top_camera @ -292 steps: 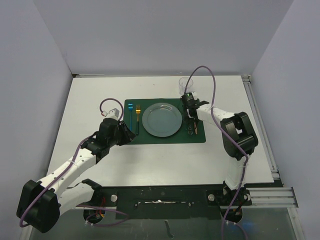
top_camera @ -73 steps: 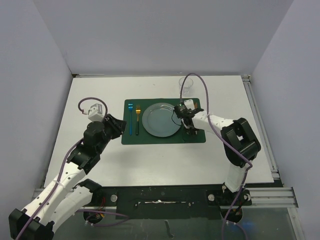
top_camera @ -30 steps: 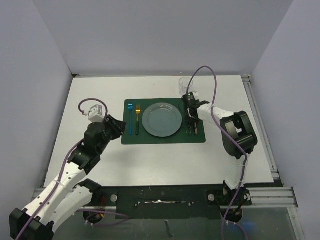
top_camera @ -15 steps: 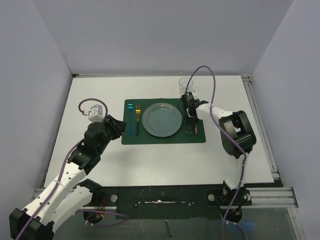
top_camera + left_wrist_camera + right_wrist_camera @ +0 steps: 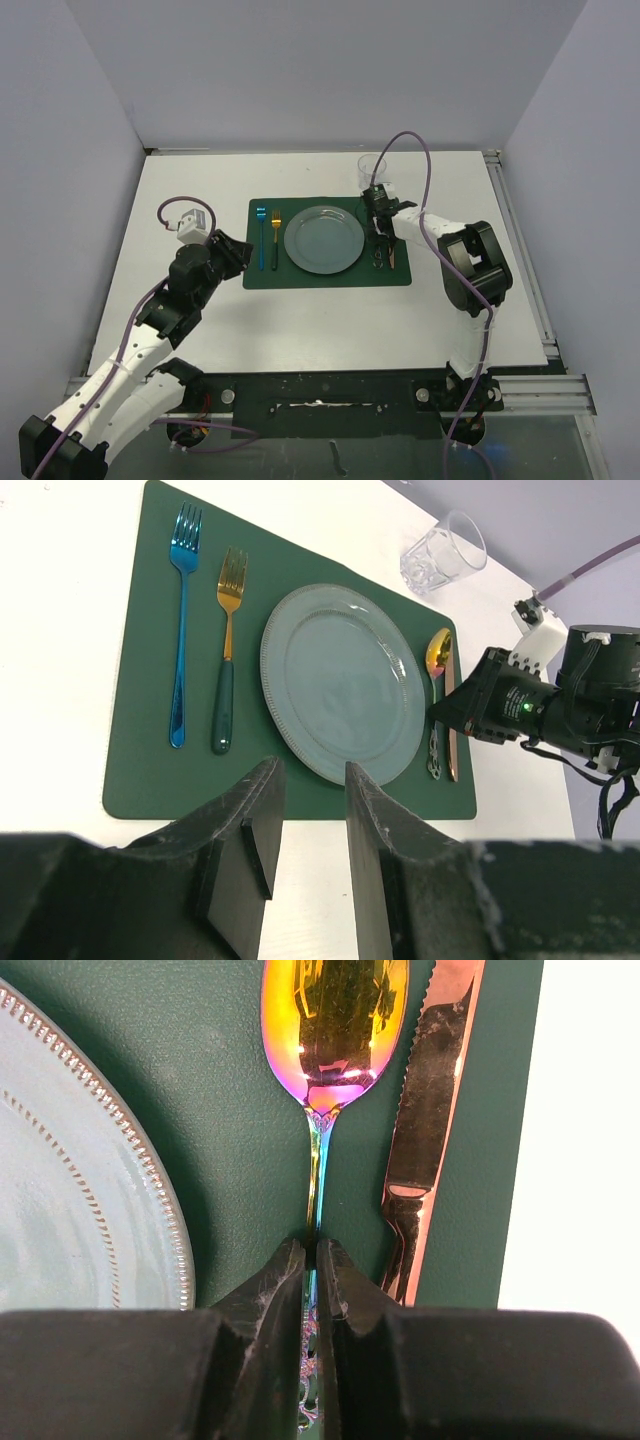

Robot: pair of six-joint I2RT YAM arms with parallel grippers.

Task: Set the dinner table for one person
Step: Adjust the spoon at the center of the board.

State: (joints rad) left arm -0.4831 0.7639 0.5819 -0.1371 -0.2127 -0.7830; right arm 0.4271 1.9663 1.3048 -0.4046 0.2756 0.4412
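On the white dinner table [image 5: 200, 190] lies a dark green placemat [image 5: 330, 277] with a grey-blue plate [image 5: 323, 239] in its middle. A blue fork [image 5: 181, 630] and a gold fork [image 5: 227, 640] lie left of the plate. Right of it lie an iridescent spoon [image 5: 333, 1020] and a copper knife [image 5: 425, 1110]. My right gripper [image 5: 310, 1255] is down on the mat, shut on the spoon's thin handle around its middle. My left gripper [image 5: 310, 780] hangs open and empty over the table, near the mat's front left part.
A clear glass [image 5: 372, 170] stands on the table just beyond the mat's far right corner, close behind the right wrist. Aluminium rails [image 5: 520, 240] run along the table's right edge. Grey walls close in the left, back and right sides.
The right jaws have closed onto the spoon handle over the last second. The left arm has moved up.
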